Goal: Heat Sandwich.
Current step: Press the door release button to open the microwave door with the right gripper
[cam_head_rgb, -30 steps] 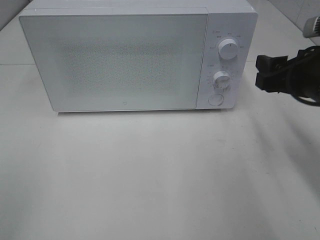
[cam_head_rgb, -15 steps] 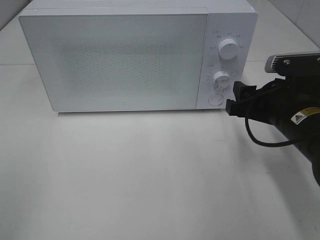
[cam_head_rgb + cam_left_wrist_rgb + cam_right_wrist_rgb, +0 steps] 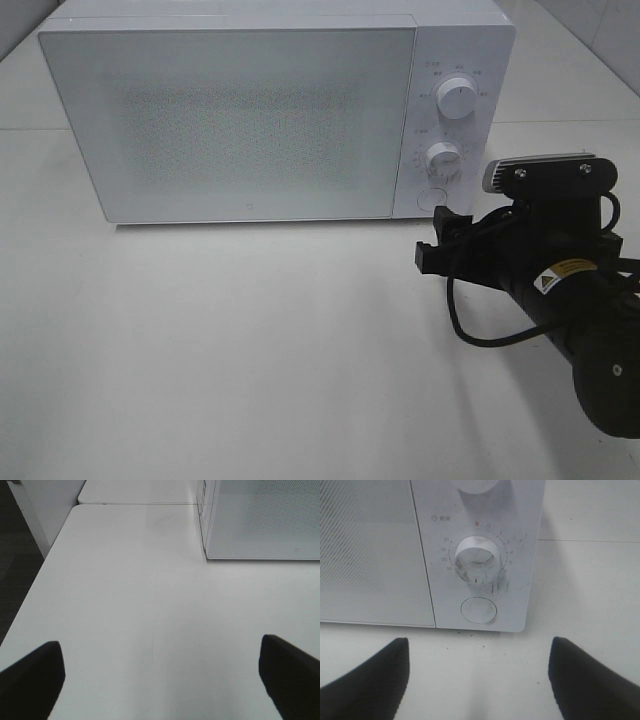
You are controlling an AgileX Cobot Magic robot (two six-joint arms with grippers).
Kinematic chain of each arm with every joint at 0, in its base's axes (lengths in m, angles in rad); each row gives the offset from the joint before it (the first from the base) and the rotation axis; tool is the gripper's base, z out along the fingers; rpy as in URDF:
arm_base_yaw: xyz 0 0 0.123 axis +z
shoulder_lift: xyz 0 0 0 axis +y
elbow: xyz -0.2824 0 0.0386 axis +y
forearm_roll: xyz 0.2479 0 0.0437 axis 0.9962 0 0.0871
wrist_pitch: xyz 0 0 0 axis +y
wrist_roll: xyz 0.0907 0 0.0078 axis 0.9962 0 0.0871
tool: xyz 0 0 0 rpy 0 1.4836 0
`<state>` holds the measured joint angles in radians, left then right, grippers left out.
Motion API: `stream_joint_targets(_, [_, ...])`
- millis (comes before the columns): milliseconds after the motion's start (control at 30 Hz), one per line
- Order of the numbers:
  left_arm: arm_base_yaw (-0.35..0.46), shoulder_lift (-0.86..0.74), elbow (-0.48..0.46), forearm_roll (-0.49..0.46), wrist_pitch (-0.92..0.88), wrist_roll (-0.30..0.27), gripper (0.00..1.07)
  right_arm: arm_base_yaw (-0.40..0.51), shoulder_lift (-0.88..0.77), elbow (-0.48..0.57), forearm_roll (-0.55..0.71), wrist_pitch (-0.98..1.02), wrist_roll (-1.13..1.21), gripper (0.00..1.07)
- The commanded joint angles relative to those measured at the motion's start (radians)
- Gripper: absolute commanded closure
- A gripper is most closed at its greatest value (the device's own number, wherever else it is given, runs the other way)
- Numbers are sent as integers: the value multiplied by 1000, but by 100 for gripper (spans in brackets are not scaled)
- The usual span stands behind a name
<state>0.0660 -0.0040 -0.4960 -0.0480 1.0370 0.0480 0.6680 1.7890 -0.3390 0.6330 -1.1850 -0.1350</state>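
Observation:
The sandwich is out of view. The white microwave (image 3: 240, 120) stands at the back of the table with its door shut. My right gripper (image 3: 436, 240) is open and empty, just in front of the control panel, below the round door button (image 3: 431, 199). In the right wrist view the open gripper (image 3: 477, 690) faces the timer knob (image 3: 477, 559) and the round button (image 3: 478, 610), apart from both. My left gripper (image 3: 160, 680) is open and empty over bare table, with the microwave's left corner (image 3: 265, 520) farther off; it does not show in the high view.
A second knob (image 3: 457, 99) sits at the top of the panel. The white table (image 3: 250, 350) lies in front of the microwave. In the left wrist view the table's edge drops to dark floor (image 3: 15, 580).
My right arm has come in from the right edge, moving down and left until its open gripper is in front of the microwave's control panel. The microwave has not moved.

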Motion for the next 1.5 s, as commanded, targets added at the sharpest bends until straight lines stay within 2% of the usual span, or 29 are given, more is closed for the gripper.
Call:
stream_joint_targets(33, [0,-26,3,-4,-8,-1,5,14,7,-1,4,-11,2,32])
stream_joint_targets(400, [0,-26,3,-4,-8,-1,5,14,7,-1,3,-5,39,32])
stream_joint_targets(600, [0,-26,3,-4,-8,-1,5,14,7,-1,3,-6,204,32])
stream_joint_targets(1000, [0,-26,3,-4,-8,-1,5,14,7,-1,2,13,681,32])
stream_joint_targets(1100, [0,-26,3,-4,-8,-1,5,14,7,-1,2,21,928,32])
stream_joint_targets(1133, [0,-26,3,-4,-8,-1,5,14,7,-1,2,21,928,32])
stream_joint_targets(1233, [0,-26,3,-4,-8,-1,5,14,7,-1,2,20,1134,32])
stream_joint_targets(1500, [0,-26,3,-4,-8,-1,5,14,7,-1,0,45,1392,32])
